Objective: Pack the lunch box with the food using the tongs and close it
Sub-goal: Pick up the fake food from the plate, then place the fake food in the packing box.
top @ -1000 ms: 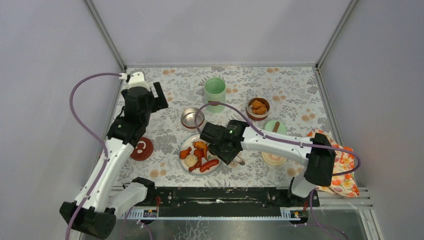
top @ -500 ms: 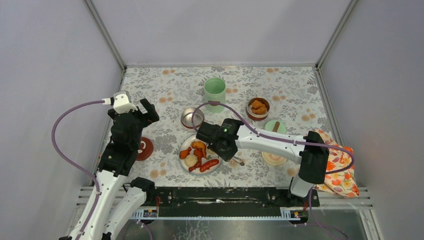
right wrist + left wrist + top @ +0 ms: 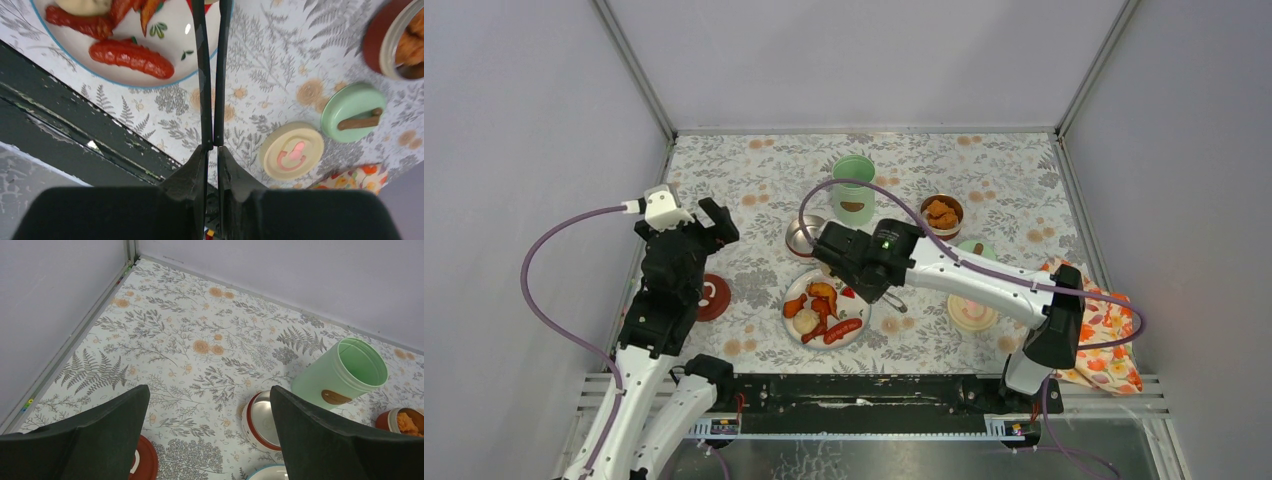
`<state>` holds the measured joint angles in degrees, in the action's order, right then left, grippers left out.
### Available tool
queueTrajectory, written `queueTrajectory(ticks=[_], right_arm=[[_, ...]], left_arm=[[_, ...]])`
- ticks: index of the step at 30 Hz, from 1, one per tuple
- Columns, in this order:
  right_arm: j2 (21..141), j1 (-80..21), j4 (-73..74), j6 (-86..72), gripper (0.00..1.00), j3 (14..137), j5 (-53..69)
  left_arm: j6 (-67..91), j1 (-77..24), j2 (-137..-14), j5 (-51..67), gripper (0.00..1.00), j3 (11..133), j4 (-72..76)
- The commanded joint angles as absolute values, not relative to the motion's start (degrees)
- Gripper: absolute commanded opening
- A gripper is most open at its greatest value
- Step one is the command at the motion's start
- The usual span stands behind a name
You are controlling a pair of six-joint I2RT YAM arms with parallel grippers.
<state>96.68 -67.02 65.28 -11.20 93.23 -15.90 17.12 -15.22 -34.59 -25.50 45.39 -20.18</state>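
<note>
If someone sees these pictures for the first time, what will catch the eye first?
Most likely the right gripper, shut on the slim dark tongs, which reach over the white plate with its glossy red sausage. Next comes the open mint-green jar, standing upright farther back. The left gripper hangs wide open over the flowered cloth.

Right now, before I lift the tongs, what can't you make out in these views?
- Tongs tips: right wrist view cuts them at the top edge; from above the right gripper partly covers them, so the pale tan food at them is only partly seen.
- Steel bowl: left wrist view, partly behind a left finger.
- Dark-red lid: same view, cut by finger and bottom edge.
</note>
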Motion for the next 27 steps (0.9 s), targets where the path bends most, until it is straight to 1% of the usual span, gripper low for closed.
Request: queueTrajectory(ticks=[1,13,27], right_arm=[[98.15,-66.44,64.61,-7.14,0.13,100.48,-20.20],[113.73,-58.26,58.70,-1.25,0.13,116.51,-15.67],[123.20,-55.64,55.07,-1.61,0.13,120.30,-9.60]], left_arm=[[17.25,-14.50,-33.93,-24.79,0.99,44.75,-16.70],[18.06,-13.52,-33.83,-22.43,0.98,44.68,-16.80],[18.98,-11.25,-33.99,-18.77,0.98,44.65,-16.60]])
